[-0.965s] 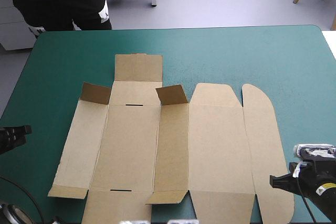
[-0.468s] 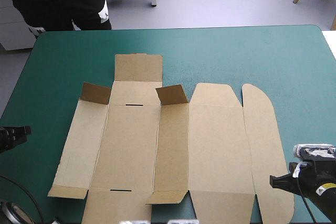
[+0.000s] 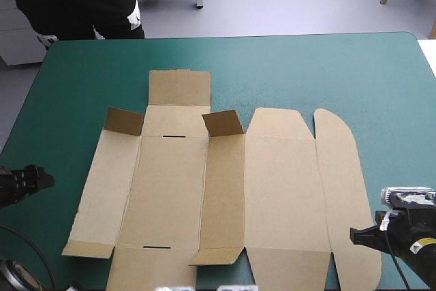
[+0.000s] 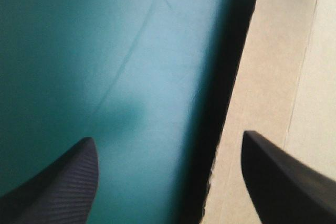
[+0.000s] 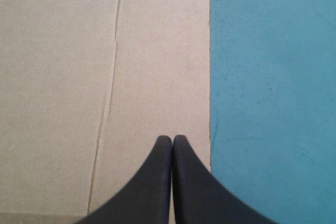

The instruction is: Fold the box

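Observation:
The brown box (image 3: pixel 225 189) lies as a flat cut sheet in the middle of the teal-green table. Two small flaps (image 3: pixel 124 120) stand up at its far side, and two near corner flaps (image 3: pixel 216 255) are slightly lifted. My left gripper (image 3: pixel 37 180) is low at the table's left side, short of the box's left panel. In the left wrist view this gripper (image 4: pixel 169 139) is open, with the box's left edge (image 4: pixel 273 77) under one finger (image 4: pixel 283 177). My right gripper (image 3: pixel 357 235) is at the box's near right corner. In the right wrist view it (image 5: pixel 172 139) is shut, its tip over the box's outer panel (image 5: pixel 79 77).
Teal-green cover (image 3: pixel 306 73) shows in a broad band beyond the box and to its right (image 5: pixel 273 103). The table's left edge (image 3: pixel 13 134) runs close behind my left gripper, and the rounded far right corner (image 3: pixel 409 37) is well away.
My left gripper has opened from shut and moved a little toward the box's left edge. The right gripper and the box are as before.

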